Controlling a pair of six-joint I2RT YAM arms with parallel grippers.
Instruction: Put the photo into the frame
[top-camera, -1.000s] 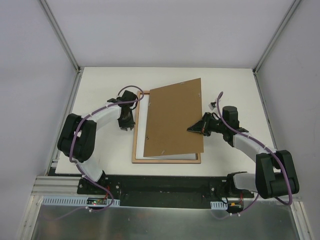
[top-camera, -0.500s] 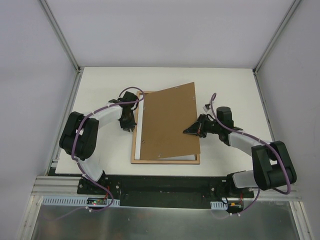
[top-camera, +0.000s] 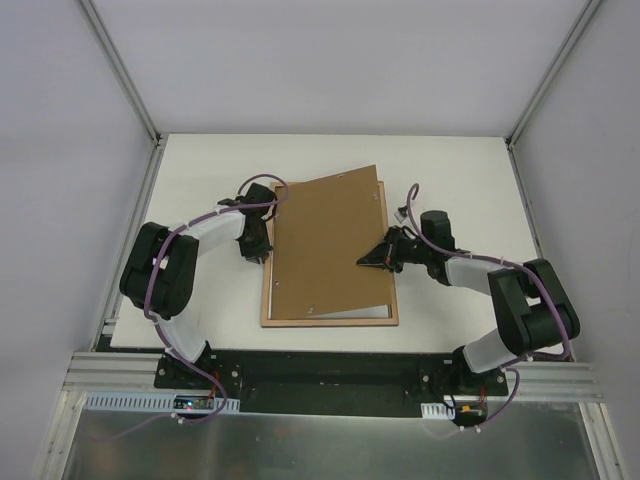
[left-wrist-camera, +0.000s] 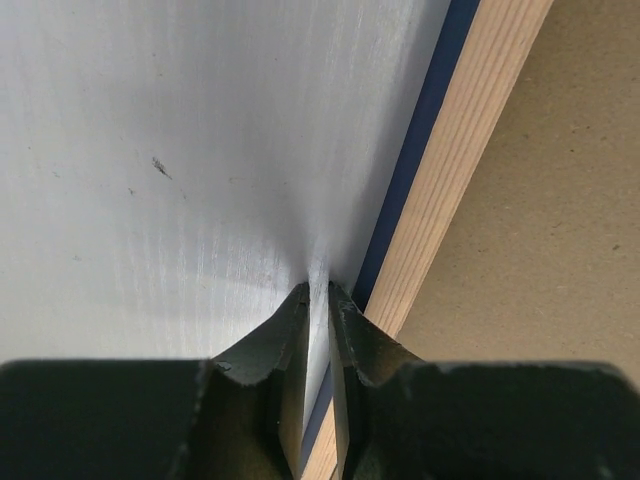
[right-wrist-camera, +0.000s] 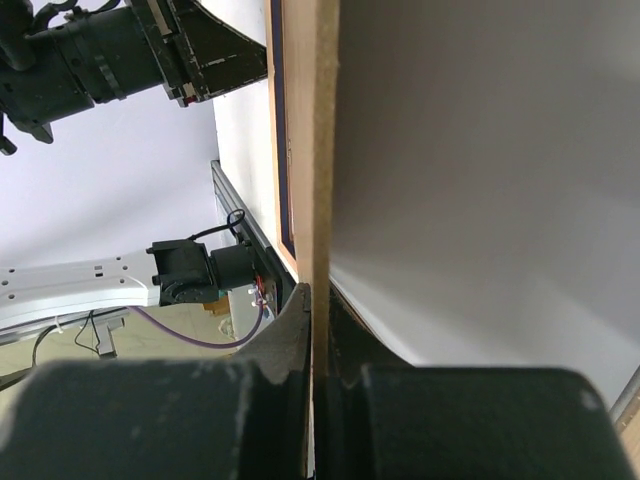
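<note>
Brown board (top-camera: 330, 240) askew over frame (top-camera: 330, 321), pinched by my right gripper (top-camera: 366, 260) | left gripper (left-wrist-camera: 318, 292) beside frame, nearly closed; I cannot tell its grip

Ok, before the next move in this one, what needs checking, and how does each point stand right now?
1. Right end effector gripping the backing board: ok, shut on its right edge.
2. Backing board squared with the frame: not ok, it sits skewed and its far corner overhangs the far rail.
3. Backing board lying flat: not ok, its right side looks raised.
4. Photo in the frame: cannot tell, only a white strip shows under the board.
5. Left end effector holding anything at the frame's left rail: cannot tell, its fingers are nearly together.
</note>
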